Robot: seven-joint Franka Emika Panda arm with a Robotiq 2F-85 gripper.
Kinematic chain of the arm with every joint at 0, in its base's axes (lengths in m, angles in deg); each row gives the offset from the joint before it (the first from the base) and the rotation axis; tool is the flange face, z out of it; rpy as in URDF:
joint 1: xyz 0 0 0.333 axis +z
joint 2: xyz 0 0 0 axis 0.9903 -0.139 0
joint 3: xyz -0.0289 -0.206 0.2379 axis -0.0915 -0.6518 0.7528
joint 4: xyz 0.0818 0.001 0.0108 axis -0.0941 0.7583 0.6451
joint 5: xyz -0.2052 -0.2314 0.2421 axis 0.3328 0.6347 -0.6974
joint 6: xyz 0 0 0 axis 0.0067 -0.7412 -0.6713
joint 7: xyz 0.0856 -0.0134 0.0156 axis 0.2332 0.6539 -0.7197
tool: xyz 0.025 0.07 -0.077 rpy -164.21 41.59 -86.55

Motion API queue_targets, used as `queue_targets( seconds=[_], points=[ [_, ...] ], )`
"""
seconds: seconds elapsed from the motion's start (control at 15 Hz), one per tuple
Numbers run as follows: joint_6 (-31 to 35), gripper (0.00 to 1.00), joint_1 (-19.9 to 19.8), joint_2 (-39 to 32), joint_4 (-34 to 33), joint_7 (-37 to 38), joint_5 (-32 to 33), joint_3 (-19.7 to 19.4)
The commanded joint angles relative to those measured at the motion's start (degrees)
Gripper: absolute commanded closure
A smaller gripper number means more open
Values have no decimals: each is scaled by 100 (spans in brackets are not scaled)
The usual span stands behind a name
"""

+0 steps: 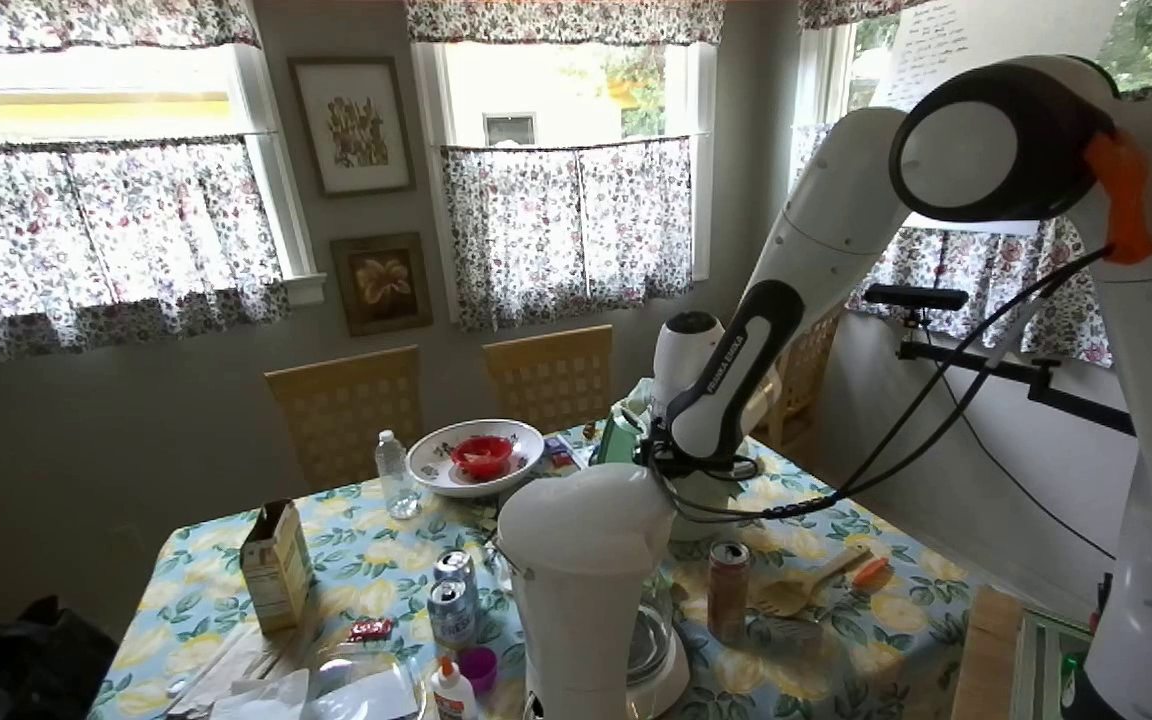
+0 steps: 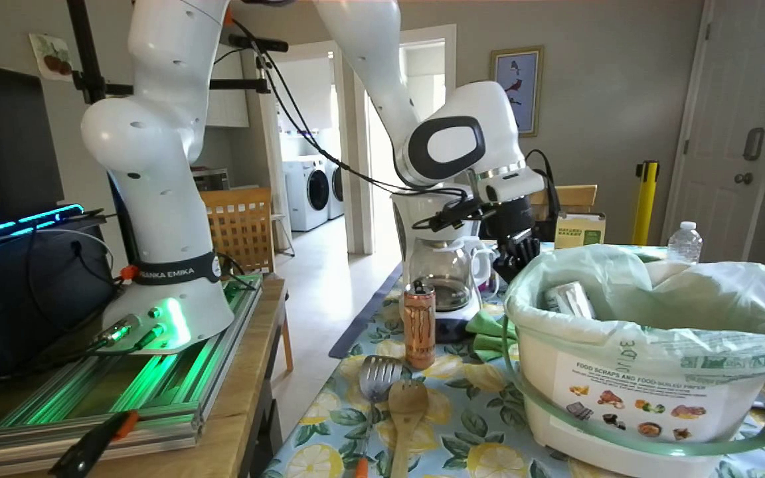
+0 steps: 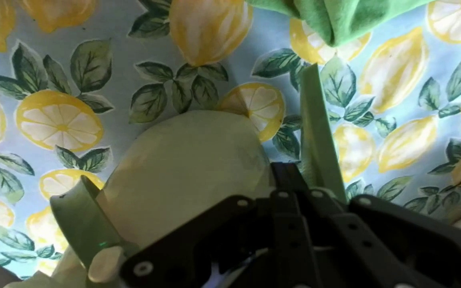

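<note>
My gripper (image 3: 288, 176) is shut, its black fingertips together with nothing visible between them. In an exterior view the gripper (image 2: 515, 259) is at the near rim of a white bin (image 2: 542, 388) with a pale green liner (image 2: 595, 269). In the wrist view the fingertips overlap the bin's pale side (image 3: 190, 168), beside its green handle (image 3: 322, 132). I cannot tell whether they touch it. A green cloth (image 3: 334, 18) lies on the lemon-print tablecloth; it also shows in an exterior view (image 2: 489, 335). In an exterior view the fingers are hidden behind the coffee maker (image 1: 586, 570).
An orange can (image 2: 420, 325) stands by the glass coffee pot (image 2: 445, 275). A fork (image 2: 377, 378) and wooden spatula (image 2: 408, 408) lie in front. A white bowl (image 1: 431, 470) holds a red bowl (image 1: 482, 457). A bottle (image 1: 396, 475), box (image 1: 276, 570) and cans (image 1: 453, 610) stand on the table.
</note>
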Motion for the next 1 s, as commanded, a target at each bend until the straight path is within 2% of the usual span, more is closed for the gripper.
queue_targets(
  seconds=[0.0,0.6,0.93],
  points=[
    [230,100,-22,-145,-184,-147,-623,150],
    [334,100,-190,-135,-423,-435,-1555,562],
    [385,100,-147,-224,-503,-469,-1691,491]
  ],
)
